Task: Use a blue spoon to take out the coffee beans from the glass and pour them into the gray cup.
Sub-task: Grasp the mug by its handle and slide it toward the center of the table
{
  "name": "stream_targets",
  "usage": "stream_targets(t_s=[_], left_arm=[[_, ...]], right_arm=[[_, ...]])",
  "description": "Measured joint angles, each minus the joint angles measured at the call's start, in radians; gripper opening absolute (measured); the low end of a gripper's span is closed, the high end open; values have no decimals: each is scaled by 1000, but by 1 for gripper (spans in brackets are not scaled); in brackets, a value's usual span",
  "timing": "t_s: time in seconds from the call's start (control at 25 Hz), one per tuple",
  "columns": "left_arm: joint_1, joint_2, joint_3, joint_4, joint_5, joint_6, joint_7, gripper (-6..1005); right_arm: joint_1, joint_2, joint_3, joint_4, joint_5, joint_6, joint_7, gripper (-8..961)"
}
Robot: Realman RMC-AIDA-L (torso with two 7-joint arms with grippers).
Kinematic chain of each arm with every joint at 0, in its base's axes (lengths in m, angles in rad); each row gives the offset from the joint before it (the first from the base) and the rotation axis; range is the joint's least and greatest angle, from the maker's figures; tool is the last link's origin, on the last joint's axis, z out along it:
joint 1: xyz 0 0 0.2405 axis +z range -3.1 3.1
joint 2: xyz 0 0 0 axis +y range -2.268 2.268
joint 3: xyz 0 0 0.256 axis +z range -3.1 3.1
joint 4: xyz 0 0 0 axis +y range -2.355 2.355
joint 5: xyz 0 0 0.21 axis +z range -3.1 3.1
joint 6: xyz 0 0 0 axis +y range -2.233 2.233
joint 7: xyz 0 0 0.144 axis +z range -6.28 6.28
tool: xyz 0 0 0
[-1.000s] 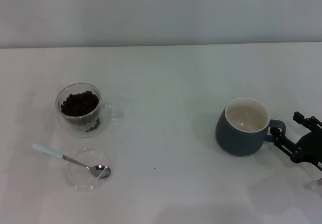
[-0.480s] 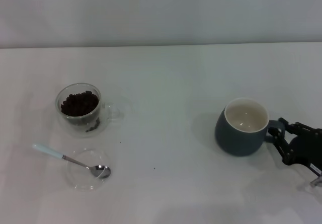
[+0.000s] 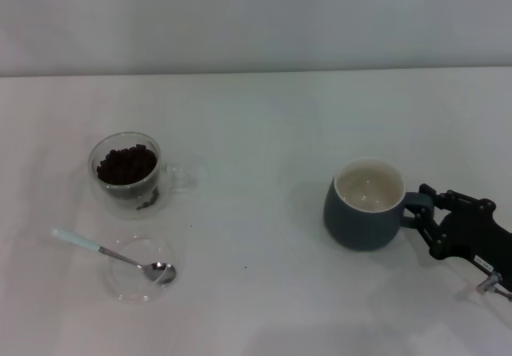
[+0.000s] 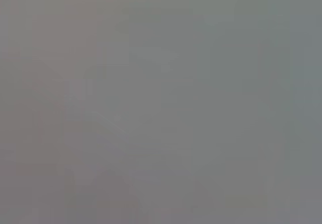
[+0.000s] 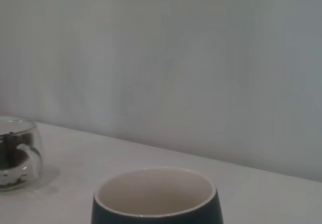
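Where my head camera looks down on the white table, the glass stands toward the left edge, upright, its clear side handle turned toward the table's middle. Coffee beans fill its upper part as a dark heap; a few lie lower against the wall. Nearer the front edge, just beside the glass but apart from it, sits a flat clear round dish. On it rests the blue spoon: the shiny metal bowl lies inside the dish, and the pale handle slants out over the rim toward the left edge.

Toward the right edge stands the gray cup, upright, its cream-white inside holding nothing that I can see. Its loop handle points to the right edge. My right gripper is at that handle, fingers closed about the loop. From the right wrist camera I see the gray cup's rim close by and the glass far across the table.

My left gripper appears in no view; its wrist camera shows only uniform gray.

Behind the table's back edge rises a plain pale wall.
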Motion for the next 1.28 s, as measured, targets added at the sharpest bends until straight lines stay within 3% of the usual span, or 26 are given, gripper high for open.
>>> stream_targets(t_s=[0.36,1.12,1.28], left_arm=[[8,0,0,9,0,-13,0,872],[20,13,4,8,1,-13,-8,873],[20,17,8,7,5,-13,-10,872]], right_arm=[[11,0,-58,-11,-2,1,13,225],[53,0,-280,-77,0,16,107,208],[54,0,-296,-85,2,29,107,251]])
